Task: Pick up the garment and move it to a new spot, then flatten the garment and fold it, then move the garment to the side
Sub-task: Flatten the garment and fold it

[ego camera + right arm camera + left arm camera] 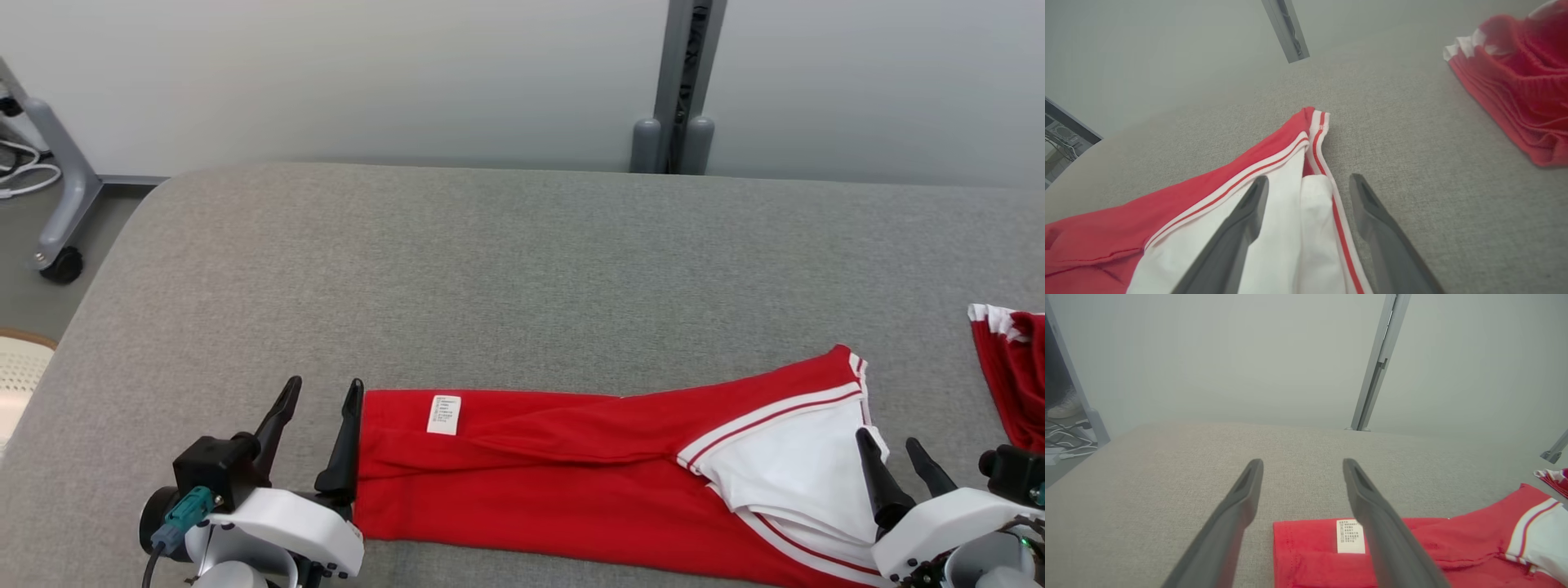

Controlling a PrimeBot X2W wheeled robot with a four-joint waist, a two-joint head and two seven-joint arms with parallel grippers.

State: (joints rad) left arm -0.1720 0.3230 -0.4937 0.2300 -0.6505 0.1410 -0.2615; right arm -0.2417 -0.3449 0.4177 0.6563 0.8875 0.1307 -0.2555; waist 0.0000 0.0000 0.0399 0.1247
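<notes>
Head view: from high up, looking down at the grey tabletop [522, 269]. Left wrist view: low and close, facing along the left end effector [1302, 462] over the red garment [1306, 563] — label end. Right wrist view: just as low, over its white end. Shared: that garment.

left fingers [343, 449] apart, right fingers [878, 478] seemingly apart
</notes>
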